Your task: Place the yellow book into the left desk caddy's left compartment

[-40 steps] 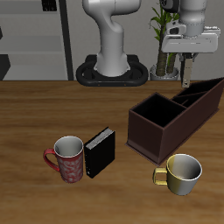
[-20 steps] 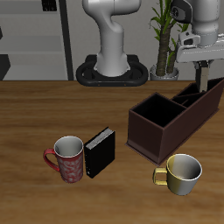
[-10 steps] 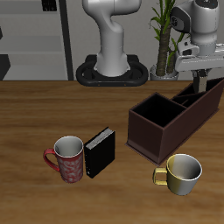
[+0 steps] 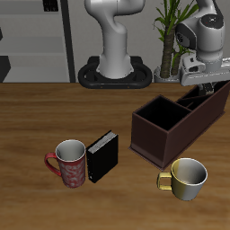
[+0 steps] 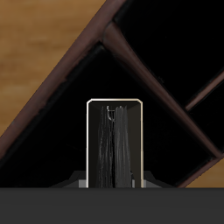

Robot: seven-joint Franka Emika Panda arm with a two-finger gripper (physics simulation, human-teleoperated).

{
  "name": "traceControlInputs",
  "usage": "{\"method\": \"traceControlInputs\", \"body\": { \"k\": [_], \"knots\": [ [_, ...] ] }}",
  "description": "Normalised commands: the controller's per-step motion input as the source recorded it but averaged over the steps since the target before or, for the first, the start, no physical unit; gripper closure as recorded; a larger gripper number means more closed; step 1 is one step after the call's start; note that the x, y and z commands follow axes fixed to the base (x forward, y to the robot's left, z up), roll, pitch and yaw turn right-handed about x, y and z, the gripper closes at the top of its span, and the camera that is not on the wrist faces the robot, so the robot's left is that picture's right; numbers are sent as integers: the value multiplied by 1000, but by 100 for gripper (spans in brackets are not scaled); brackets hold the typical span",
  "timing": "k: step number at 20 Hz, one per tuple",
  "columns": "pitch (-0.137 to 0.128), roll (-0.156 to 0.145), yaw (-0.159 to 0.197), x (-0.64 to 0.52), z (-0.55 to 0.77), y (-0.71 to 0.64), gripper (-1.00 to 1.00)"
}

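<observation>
One thin book, the yellow book [image 5: 114, 144], shows edge-on in the wrist view: pale yellowish-tan border around a dark, finely lined face, clamped upright between the jaws of the gripper [image 4: 204, 85]. It is lowered into the left desk caddy's far compartment, beside the dividers [image 5: 153, 79] of its narrow slots. In the exterior view the book is hidden. The caddy's far end runs out of frame. Open tabletop [image 4: 54, 112] lies toward the front edge.
</observation>
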Motion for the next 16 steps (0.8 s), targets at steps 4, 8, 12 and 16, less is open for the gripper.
{"method": "traceControlInputs", "body": {
  "k": [4,8,12,16],
  "knots": [
    [43,-17,35,139,-232,-8,100],
    [109,71,37,177,-449,49,-100],
    [14,30,-25,-17,19,-13,-100],
    [-32,7,-26,-63,148,-39,-100]
  ]
}}
